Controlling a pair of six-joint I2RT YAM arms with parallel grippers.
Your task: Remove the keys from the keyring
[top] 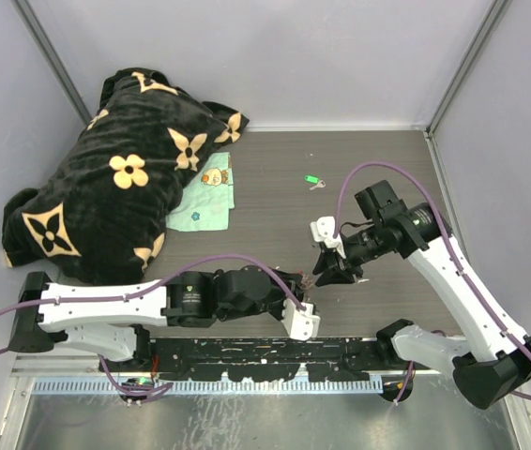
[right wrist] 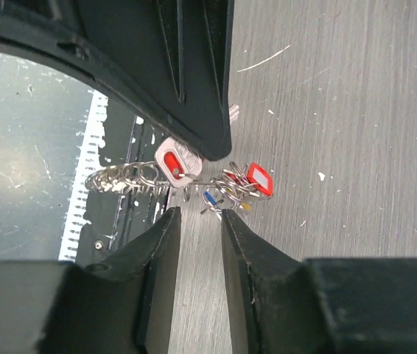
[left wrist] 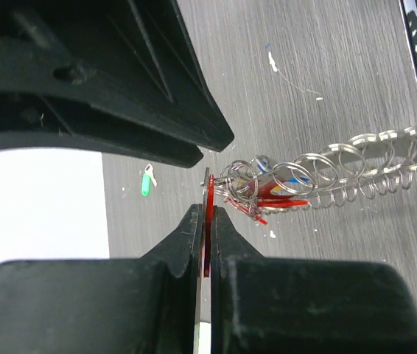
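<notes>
My left gripper [left wrist: 207, 214] is shut on a flat red key tag [left wrist: 207, 247], gripped edge-on. Just past its fingertips hangs a tangle of small rings and keys [left wrist: 261, 188] with red, blue and yellow tags. From it the keyring [left wrist: 374, 168], a silvery chain-like coil, runs off to the right. In the right wrist view the same bunch of keys [right wrist: 236, 189] and a red tag [right wrist: 259, 179] lie just ahead of my right gripper [right wrist: 200, 214]. Its jaws stand apart with only bare table between them. One green-tagged key [top: 312, 180] lies loose on the table further back.
A black blanket with flower prints [top: 115, 178] is heaped at the back left, with a small pale green cloth [top: 204, 202] beside it. A black rail [top: 265, 356] runs along the near edge. Grey walls close in the table on three sides.
</notes>
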